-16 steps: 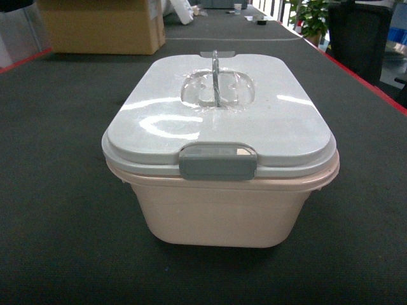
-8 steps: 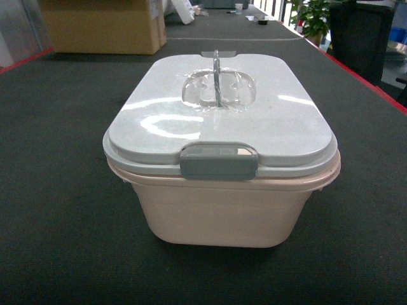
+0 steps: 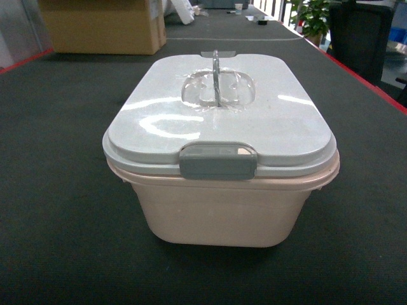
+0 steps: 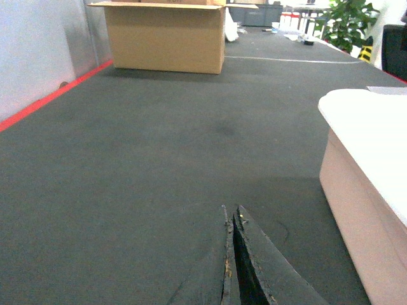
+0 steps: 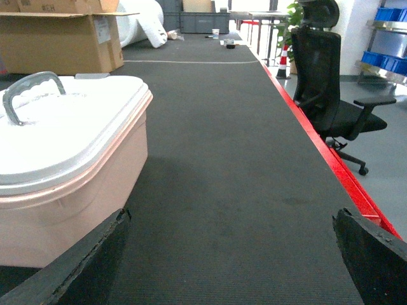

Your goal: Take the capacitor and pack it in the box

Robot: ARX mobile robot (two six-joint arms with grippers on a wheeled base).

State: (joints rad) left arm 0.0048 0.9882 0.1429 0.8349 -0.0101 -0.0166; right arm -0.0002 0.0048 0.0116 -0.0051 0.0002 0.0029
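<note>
box point(image 3: 219, 210): pale pink, grey-white lid point(image 3: 222, 114) (clipped) | left gripper point(image 4: 233, 254): pressed together | right gripper point(image 5: 232, 254): spread

Cardboard carton point(image 3: 102, 25), office chair point(image 5: 327, 82), potted plant point(image 3: 311, 18).

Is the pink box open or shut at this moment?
Shut: the grey-white lid sits flat on the pink box, front clip down over the rim. Contents cannot be seen.
</note>
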